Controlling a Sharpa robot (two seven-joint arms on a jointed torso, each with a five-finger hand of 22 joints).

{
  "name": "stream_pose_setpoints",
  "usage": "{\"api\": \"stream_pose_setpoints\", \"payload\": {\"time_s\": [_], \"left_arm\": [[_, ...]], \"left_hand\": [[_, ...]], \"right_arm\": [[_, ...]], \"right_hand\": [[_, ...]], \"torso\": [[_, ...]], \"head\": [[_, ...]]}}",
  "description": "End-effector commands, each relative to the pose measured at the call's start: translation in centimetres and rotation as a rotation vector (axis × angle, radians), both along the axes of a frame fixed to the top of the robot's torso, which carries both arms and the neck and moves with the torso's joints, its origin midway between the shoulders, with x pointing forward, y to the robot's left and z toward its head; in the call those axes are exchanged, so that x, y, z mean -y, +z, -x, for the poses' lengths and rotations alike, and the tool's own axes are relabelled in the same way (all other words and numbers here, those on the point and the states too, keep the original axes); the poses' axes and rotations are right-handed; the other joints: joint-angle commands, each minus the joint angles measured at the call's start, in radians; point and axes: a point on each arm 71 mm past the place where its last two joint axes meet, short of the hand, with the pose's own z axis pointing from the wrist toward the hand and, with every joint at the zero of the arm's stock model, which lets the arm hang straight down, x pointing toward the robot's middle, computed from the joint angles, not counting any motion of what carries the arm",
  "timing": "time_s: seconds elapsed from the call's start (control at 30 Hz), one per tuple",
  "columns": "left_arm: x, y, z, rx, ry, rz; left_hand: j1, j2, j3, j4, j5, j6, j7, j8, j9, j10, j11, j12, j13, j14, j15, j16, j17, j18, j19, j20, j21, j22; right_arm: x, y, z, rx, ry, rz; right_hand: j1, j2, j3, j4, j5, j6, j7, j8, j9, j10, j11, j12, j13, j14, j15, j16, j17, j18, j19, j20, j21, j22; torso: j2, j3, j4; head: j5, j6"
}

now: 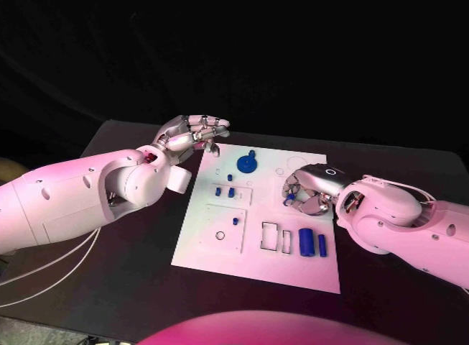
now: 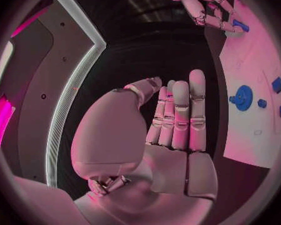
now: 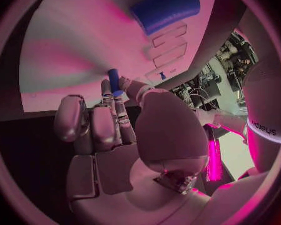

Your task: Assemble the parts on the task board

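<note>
Partly assembled white task board [image 1: 257, 259] at table centre: blue gear [image 1: 248, 164] seated at 12 o'clock, two blue cylinders [image 1: 314, 242] lying loose at 4 o'clock. Right hand [image 1: 309, 191] pinching a small blue peg [image 3: 114, 80]; left hand [image 1: 193, 132] empty, fingers straight

black table [image 1: 121, 287], dark backdrop, pink light

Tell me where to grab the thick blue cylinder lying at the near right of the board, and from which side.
Take the thick blue cylinder around its middle, probably coming straight down from above. It lies flat on the task board with its long axis running near to far. Pinch across its curved sides, keeping fingers narrow, since a thinner blue rod lies close beside it.
</note>
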Motion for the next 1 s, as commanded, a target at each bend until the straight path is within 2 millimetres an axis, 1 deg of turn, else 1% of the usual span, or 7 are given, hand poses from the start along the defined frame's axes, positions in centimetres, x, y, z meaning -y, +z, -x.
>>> {"api": "stream_pose_setpoints", "payload": {"time_s": [0.03, 0.23, 0.37, 0.57, 0.77, 0.9, 1.0], "left_arm": [[0.2, 0.1, 0.1, 0.003, -0.023, 0.008], [0.2, 0.1, 0.1, 0.003, -0.021, 0.007], [0.2, 0.1, 0.0, 0.002, -0.021, 0.006], [0.3, 0.0, 0.0, 0.002, -0.021, 0.006], [0.4, 0.0, 0.0, 0.002, -0.024, 0.008], [0.7, 0.0, 0.0, 0.002, -0.028, 0.01], [0.8, 0.0, -0.1, 0.003, -0.029, 0.011]], "left_hand": [[0.003, 0.008, -0.003, -0.002, 0.001, -0.002, 0.003, -0.007, -0.001, -0.003, -0.001, -0.003, 0.0, 0.004, 0.0, 0.007, -0.001, 0.006, 0.007, 0.003, -0.003, -0.001], [0.004, 0.009, -0.002, -0.002, 0.001, -0.001, 0.003, -0.007, -0.001, -0.003, -0.002, -0.003, 0.0, 0.005, 0.0, 0.007, -0.001, 0.006, 0.008, 0.002, -0.003, -0.001], [0.004, 0.01, -0.002, -0.002, 0.001, -0.001, 0.003, -0.007, -0.001, -0.003, -0.002, -0.003, 0.0, 0.005, 0.0, 0.008, -0.001, 0.006, 0.008, 0.002, -0.003, -0.001], [0.004, 0.01, -0.002, -0.002, 0.001, -0.001, 0.003, -0.007, -0.001, -0.003, -0.002, -0.003, 0.0, 0.005, 0.0, 0.008, -0.001, 0.006, 0.008, 0.002, -0.003, -0.001], [0.004, 0.01, -0.002, -0.002, 0.001, -0.001, 0.003, -0.007, -0.001, -0.003, -0.002, -0.003, 0.0, 0.005, 0.0, 0.008, -0.001, 0.006, 0.008, 0.002, -0.003, -0.001], [0.005, 0.012, -0.001, -0.002, 0.001, -0.001, 0.003, -0.007, -0.001, -0.002, -0.002, -0.003, 0.0, 0.006, 0.0, 0.009, -0.001, 0.006, 0.009, 0.002, -0.002, -0.001], [0.005, 0.012, -0.001, -0.002, 0.001, -0.001, 0.003, -0.007, -0.001, -0.002, -0.002, -0.003, 0.0, 0.006, 0.0, 0.009, -0.001, 0.006, 0.009, 0.002, -0.002, -0.001]], "right_arm": [[-0.2, 0.1, 0.2, 0.025, 0.013, 0.004], [-0.5, 0.8, 0.9, 0.045, 0.029, -0.04], [-0.8, 1.4, 1.4, 0.058, 0.041, -0.067], [-1.5, 2.9, 2.3, 0.086, 0.071, -0.112], [-3.8, 3.8, 3.7, 0.09, 0.139, -0.17], [-5.7, 3.8, 4.6, 0.081, 0.19, -0.206], [-6.8, 3.6, 5.0, 0.072, 0.219, -0.225]], "right_hand": [[0.014, 0.005, 0.014, -0.011, 0.007, 0.003, 0.001, 0.008, 0.006, 0.031, -0.019, 0.002, 0.002, 0.003, -0.008, 0.006, 0.001, -0.011, 0.005, -0.004, 0.006, 0.004], [0.019, 0.001, 0.018, -0.021, 0.007, 0.003, 0.002, 0.013, 0.01, 0.035, -0.019, 0.003, 0.004, 0.004, -0.008, 0.008, 0.006, -0.013, 0.01, -0.005, 0.016, 0.012], [0.022, -0.001, 0.021, -0.027, 0.007, 0.001, 0.002, 0.015, 0.012, 0.035, -0.019, 0.002, 0.005, 0.004, -0.008, 0.008, 0.006, -0.013, 0.011, -0.005, 0.018, 0.014], [0.023, -0.002, 0.023, -0.031, 0.007, 0.001, 0.003, 0.017, 0.013, 0.036, -0.019, 0.002, 0.006, 0.004, -0.008, 0.01, 0.009, -0.014, 0.012, -0.005, 0.02, 0.016], [0.024, -0.003, 0.024, -0.033, 0.008, 0.001, 0.004, 0.018, 0.014, 0.037, -0.019, 0.002, 0.006, 0.005, -0.008, 0.01, 0.011, -0.014, 0.013, -0.006, 0.022, 0.018], [0.025, -0.003, 0.025, -0.034, 0.008, 0.0, 0.004, 0.018, 0.015, 0.037, -0.019, 0.002, 0.007, 0.005, -0.008, 0.01, 0.01, -0.014, 0.012, -0.006, 0.021, 0.017], [0.025, -0.003, 0.026, -0.035, 0.008, -0.001, 0.005, 0.018, 0.015, 0.036, -0.018, 0.002, 0.007, 0.005, -0.008, 0.01, 0.01, -0.015, 0.013, -0.006, 0.023, 0.019]], "torso": [[0.0, 0.0001, -0.0013], [-0.001, 0.0007, -0.001], [-0.002, 0.0, -0.0005], [-0.001, -0.0004, -0.0007], [-0.001, 0.0003, -0.0009], [-0.003, -0.0019, 0.0025], [-0.005, -0.0024, 0.0043]], "head": [[0.002, 0.0], [0.003, 0.002], [0.001, 0.003], [0.003, 0.004], [0.011, 0.005], [0.014, 0.003], [0.017, 0.003]]}}
